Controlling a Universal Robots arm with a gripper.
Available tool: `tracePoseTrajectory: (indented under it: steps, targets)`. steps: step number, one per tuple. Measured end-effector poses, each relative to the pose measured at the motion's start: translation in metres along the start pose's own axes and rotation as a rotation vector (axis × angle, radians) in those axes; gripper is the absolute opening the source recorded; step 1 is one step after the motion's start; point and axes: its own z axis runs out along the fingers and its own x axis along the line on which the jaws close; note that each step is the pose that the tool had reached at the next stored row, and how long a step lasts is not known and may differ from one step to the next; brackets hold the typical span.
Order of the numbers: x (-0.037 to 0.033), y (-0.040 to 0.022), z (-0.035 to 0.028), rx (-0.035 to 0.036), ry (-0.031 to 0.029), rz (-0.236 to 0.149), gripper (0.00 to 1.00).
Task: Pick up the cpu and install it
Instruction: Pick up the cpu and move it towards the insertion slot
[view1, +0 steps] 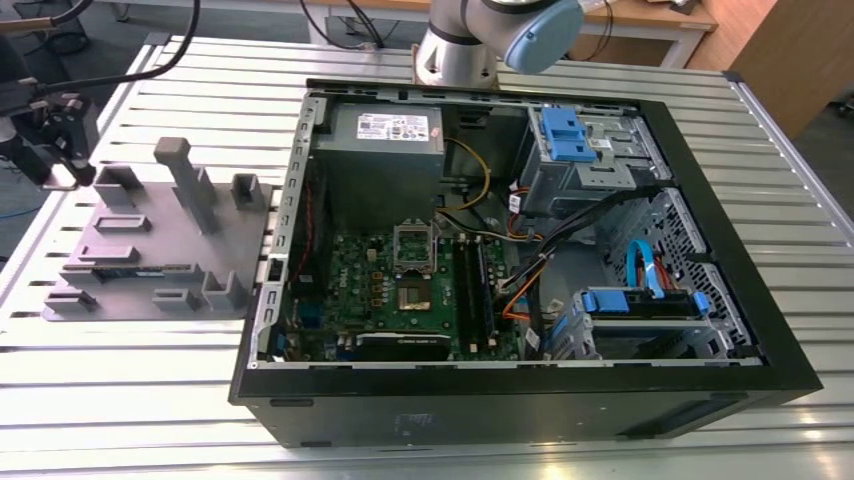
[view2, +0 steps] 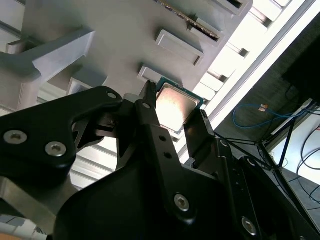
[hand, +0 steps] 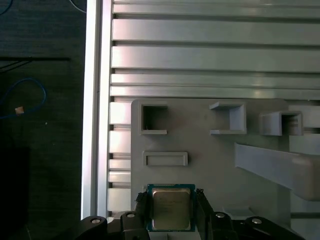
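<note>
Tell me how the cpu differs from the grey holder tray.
The cpu is small with a shiny metal top; the grey holder tray is far larger, matte, with raised pockets. The cpu sits clamped in the tool; the grey holder tray lies flat on the slatted table. Both are outside the computer case.

Open black computer case (view1: 534, 405) lay on a slatted aluminium table (view1: 134, 440), motherboard (view1: 354, 290) and power supply (view1: 387, 135) exposed; a grey moulded parts fixture (view1: 160, 250) sat just beside it
</note>
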Motion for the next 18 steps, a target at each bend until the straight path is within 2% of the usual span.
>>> tracePoseTrajectory:
  steps: [18]
  targets:
    - [0.0, 0.0002, -0.0054, 0.0002, 0.0003, 0.0, 0.47]
